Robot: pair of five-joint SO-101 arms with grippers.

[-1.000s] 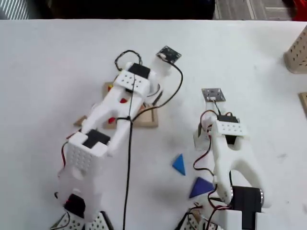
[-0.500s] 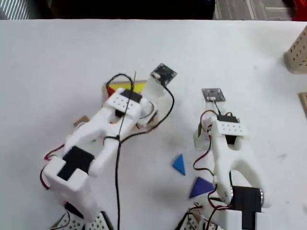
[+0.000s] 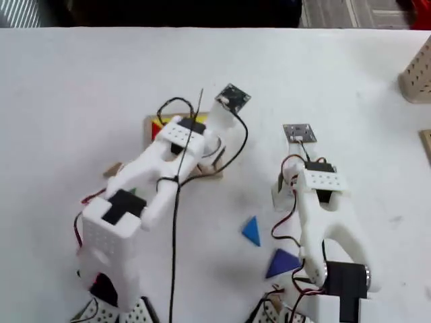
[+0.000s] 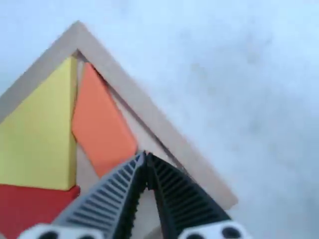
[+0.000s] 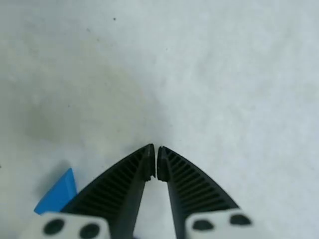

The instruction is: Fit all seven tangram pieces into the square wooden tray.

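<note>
Square wooden tray [image 3: 207,169] holding yellow piece [image 4: 35,134], orange piece [image 4: 102,127], red piece [image 4: 25,206]. Light-blue triangle [image 3: 251,230], dark-blue triangle [image 3: 281,262] lying lower centre on white surface [image 3: 337,81], awaiting placement. Left gripper [image 4: 147,162], right gripper [image 5: 154,162] closed, empty.

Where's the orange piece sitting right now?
In the left wrist view, the orange piece lies inside the wooden tray, between the yellow piece and the tray's rim, just ahead of the shut left gripper.

Left arm [image 3: 145,182] extends over the square wooden tray [image 3: 207,172]. A yellow piece [image 3: 166,121] and a red piece [image 3: 156,129] show at the tray's far corner. A light blue triangle [image 3: 251,231] and a dark blue triangle [image 3: 281,262] lie apart on the white table [image 3: 81,81], beside the right arm [image 3: 323,202].
</note>
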